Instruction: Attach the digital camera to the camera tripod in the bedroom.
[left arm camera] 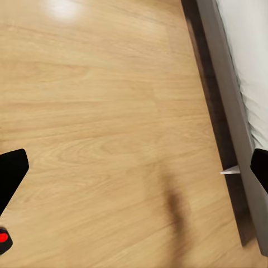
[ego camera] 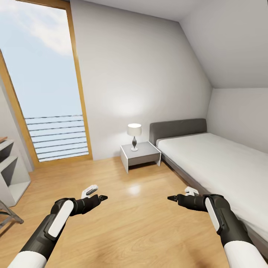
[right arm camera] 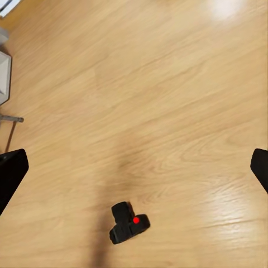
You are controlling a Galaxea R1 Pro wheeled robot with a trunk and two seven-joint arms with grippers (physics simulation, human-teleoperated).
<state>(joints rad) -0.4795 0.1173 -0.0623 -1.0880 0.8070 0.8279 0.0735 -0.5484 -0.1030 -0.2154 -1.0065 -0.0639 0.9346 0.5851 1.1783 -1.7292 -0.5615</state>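
right wrist view: digital camera (right arm camera: pixel 129 223) lies on the floor (right arm camera: pixel 139 100) between the spread right gripper (right arm camera: pixel 134 167) fingers.

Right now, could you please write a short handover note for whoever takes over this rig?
Left gripper: jaws open, empty, held out over the wood floor.
Right gripper: jaws open, empty, held out near the bed.
Digital camera: lying on the floor, seen from the right wrist; nothing touches it.
Camera tripod: a grey leg at the head view's left edge, below the white shelf, looks like part of it; the head is out of frame.
Done: robot is in the bedroom.
Left: grasp the camera, carry it to the tripod, attach it.
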